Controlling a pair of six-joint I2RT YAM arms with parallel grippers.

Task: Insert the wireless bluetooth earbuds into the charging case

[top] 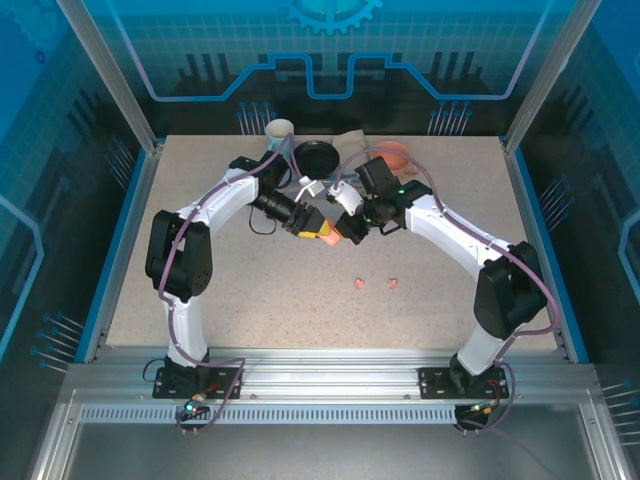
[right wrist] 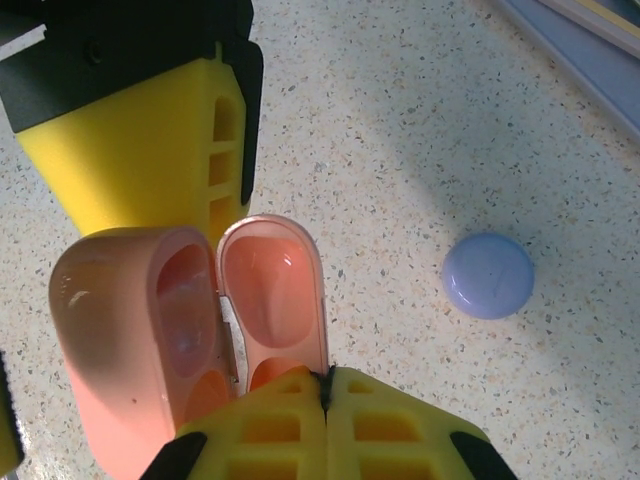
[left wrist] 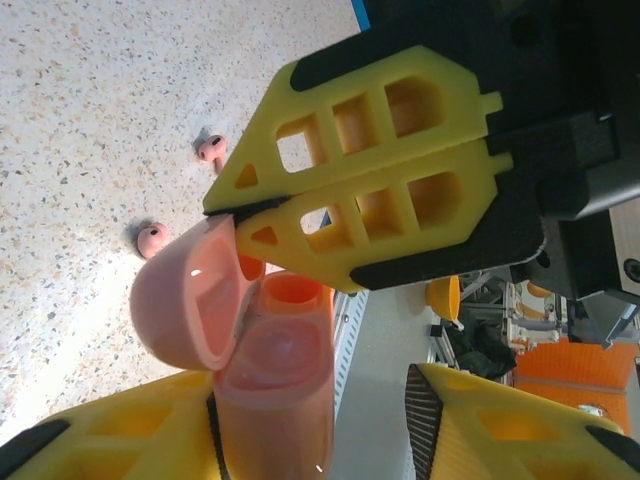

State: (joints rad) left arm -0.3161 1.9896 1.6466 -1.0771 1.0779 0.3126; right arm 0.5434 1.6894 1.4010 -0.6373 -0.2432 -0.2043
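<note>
Salmon-pink charging case (right wrist: 130, 330) is held up off the table (top: 200, 260), in the space where the two grippers meet. The lid (right wrist: 272, 295) is swung open beside the body, and both earbud wells are bare. Right gripper (right wrist: 328, 385): jaws pressed together, tips pinching the free rim of the lid. The rest of the case hangs just past its fingertips. Left gripper (left wrist: 320, 400): jaws apart, with the case body standing between them. The body lies against one finger (left wrist: 110, 440). A clear gap separates it from the other finger (left wrist: 500, 425), so there is no two-sided grip. In the left wrist view the right gripper's tips sit at the lid edge directly above the left jaws. Two salmon-pink earbuds lie loose on the table, one (left wrist: 210, 148) and the other (left wrist: 152, 238), near each other but not touching. Both are below the held case and well apart from either gripper, on the side toward the arm bases in the top view. A closed lilac case (right wrist: 488, 275) rests on the table off to one side of the right gripper, apart from its fingers.
</note>
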